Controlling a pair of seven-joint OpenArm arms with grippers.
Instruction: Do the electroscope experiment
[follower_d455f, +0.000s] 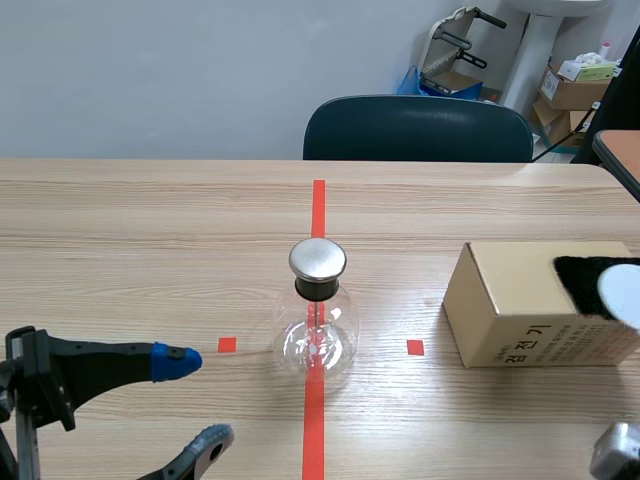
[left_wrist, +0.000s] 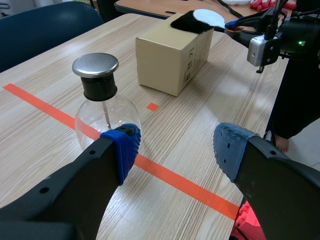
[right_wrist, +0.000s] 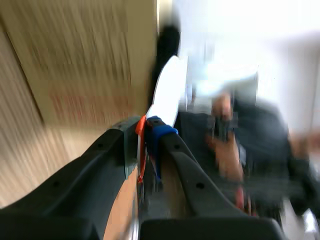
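Paddle (right_wrist: 167, 92) between tight right jaws, seen in all views; left jaws wide, empty.

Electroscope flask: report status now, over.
Left gripper open, short of the flask. Right gripper shut on white disc, held at black cloth on box. Flask upright on tape line, path clear.

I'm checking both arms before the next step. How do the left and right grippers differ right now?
The left gripper is open and empty; the right gripper is shut on a white disc. The left gripper is raised near the glass electroscope, apart from it; the right gripper holds its disc over the cardboard box, beside the black cloth. Both have thick black fingers with soft pads.
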